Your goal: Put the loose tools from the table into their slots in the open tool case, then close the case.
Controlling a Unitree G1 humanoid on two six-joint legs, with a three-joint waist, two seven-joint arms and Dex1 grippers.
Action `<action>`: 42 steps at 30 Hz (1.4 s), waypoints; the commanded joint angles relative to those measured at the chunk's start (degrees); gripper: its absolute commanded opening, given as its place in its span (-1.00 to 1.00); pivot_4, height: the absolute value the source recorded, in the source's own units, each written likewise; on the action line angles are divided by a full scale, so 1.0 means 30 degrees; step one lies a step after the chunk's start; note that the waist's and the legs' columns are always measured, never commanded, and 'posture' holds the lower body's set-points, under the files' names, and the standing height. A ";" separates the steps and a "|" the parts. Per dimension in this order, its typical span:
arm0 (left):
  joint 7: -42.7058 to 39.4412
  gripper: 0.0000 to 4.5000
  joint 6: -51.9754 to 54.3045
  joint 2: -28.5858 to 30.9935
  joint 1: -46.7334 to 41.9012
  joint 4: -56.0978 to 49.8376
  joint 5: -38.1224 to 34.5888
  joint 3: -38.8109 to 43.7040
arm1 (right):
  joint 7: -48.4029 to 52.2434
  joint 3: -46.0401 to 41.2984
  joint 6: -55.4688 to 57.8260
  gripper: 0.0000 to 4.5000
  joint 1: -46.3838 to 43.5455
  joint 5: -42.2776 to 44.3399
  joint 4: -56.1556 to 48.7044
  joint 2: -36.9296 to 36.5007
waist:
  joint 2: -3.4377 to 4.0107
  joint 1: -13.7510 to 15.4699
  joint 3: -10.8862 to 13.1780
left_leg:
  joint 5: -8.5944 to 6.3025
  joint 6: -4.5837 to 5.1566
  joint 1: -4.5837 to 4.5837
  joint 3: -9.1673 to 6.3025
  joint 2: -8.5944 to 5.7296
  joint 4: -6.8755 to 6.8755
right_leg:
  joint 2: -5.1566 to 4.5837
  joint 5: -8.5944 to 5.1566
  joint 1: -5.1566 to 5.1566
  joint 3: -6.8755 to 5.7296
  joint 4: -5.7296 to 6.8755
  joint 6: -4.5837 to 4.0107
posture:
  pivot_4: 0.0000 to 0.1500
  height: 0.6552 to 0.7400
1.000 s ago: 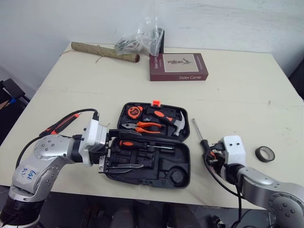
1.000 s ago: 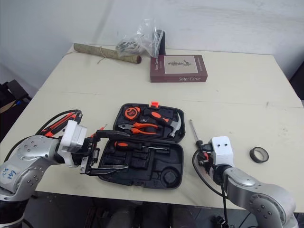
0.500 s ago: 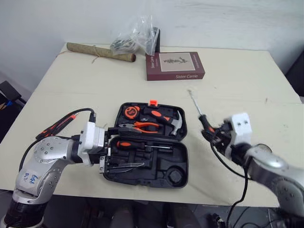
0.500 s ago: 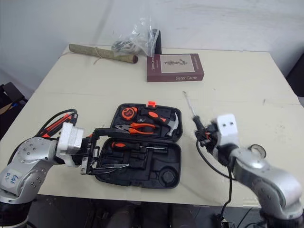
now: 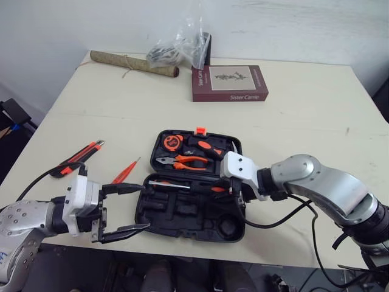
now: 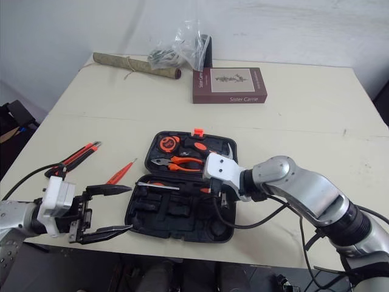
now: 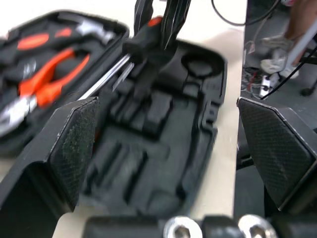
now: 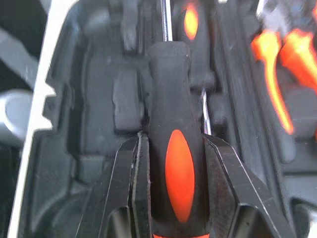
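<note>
The open black tool case [image 5: 176, 216] lies at the table's front middle. Its far half holds orange pliers [image 5: 182, 161], a hammer [image 5: 214, 148] and a tape measure [image 5: 171, 142]. My right gripper [image 5: 236, 190] is shut on the black-and-orange screwdriver [image 8: 178, 183], which lies crosswise low over the near half with its shaft [image 5: 167, 183] pointing left. My left gripper [image 5: 124, 210] stands open just left of the case at the front edge, its fingers [image 7: 74, 144] wide apart and holding nothing. A small orange screwdriver [image 5: 124, 171] and a red utility knife [image 5: 76, 159] lie loose on the left.
At the back stand a maroon book [image 5: 230, 83], a clear plastic bag [image 5: 179, 48] and a brown roll [image 5: 134, 63]. The table's front edge runs right below the case and my left gripper.
My right gripper has swung left with the screwdriver, from right of the case to over its near half. The left gripper has drawn back off the case toward the front left.
</note>
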 commanded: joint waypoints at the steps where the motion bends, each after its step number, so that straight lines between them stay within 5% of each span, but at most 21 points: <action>1: 0.0610 1.00 -0.0042 -0.0305 0.0640 -0.1288 -0.0366 0.0709 | 0.0126 0.0313 0.0976 -0.54 -0.0194 -0.0786 -0.0428 0.0036 | 0.0003 -0.0021 0.0002 | 0.0000 0.0000 0.0000 0.0000 -0.0001 0.0000 | -0.0003 0.0000 0.0001 0.0000 0.0000 0.0000 | 1.00 1.00; 27: 0.1183 1.00 -0.0179 -0.0527 0.0203 -0.0900 -0.0261 0.0636 | 0.1689 0.1726 0.2174 -0.54 -0.0027 -0.4231 -0.0454 -0.0422 | 0.0008 -0.0137 0.0003 | 0.0010 -0.0017 0.0017 -0.0002 0.0000 -0.0018 | 0.0002 -0.0001 0.0007 -0.0013 0.0005 -0.0002 | 1.00 1.00; 33: 0.1133 1.00 -0.0438 -0.0700 0.0494 -0.1057 -0.0195 0.0790 | 0.2584 0.1334 0.1812 0.64 -0.0053 -0.4348 -0.0671 -0.0703 | -0.0041 -0.0114 -0.0026 | 0.0008 -0.0016 0.0027 -0.0003 -0.0001 -0.0019 | 0.0003 -0.0001 0.0018 -0.0016 0.0001 -0.0002 | 1.00 1.00; 42: 0.1309 1.00 -0.0544 -0.0970 0.1347 -0.1467 -0.0362 0.1091 | 0.5542 -0.0490 0.0902 0.64 -0.0473 -0.3326 -0.0274 -0.2140 | 0.0003 -0.0314 0.0005 | 0.0008 -0.0017 0.0020 -0.0007 -0.0002 -0.0026 | 0.0001 -0.0003 0.0013 -0.0020 -0.0002 -0.0006 | 1.00 1.00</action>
